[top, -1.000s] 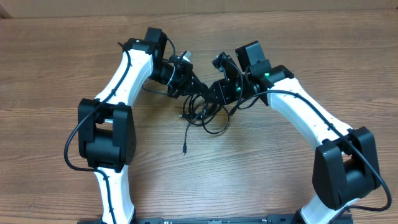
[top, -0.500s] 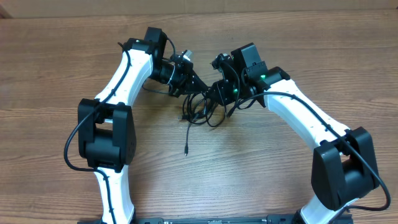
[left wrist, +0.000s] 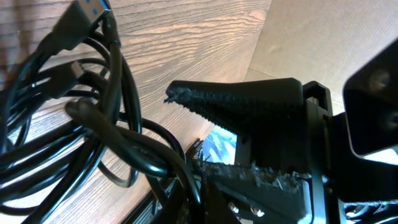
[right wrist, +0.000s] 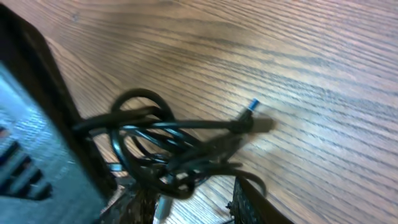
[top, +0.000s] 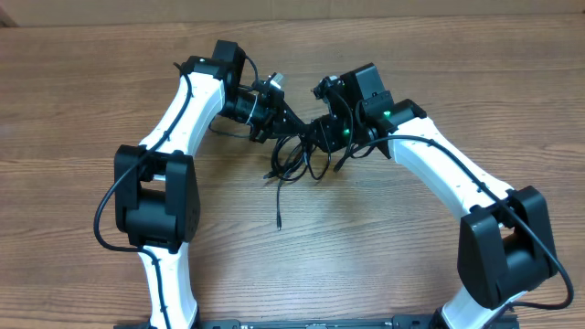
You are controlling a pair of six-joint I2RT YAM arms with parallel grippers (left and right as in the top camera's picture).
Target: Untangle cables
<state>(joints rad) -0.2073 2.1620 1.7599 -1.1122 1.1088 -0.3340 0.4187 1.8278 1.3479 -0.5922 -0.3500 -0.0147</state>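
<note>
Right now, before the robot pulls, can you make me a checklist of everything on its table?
Surface: wooden table, bare grain showing.
Job's things: black cables bunched in a tangle between the two arms; one loose strand trails toward the near edge and ends in a plug.
Clutter: nothing seen.
Grippers: left end effector open, with strands at its lower finger; right end effector straddles the tangle, grip unclear.
Cables: thicker wires fixed along the arms.
Surroundings: cardboard wall behind the table.
</note>
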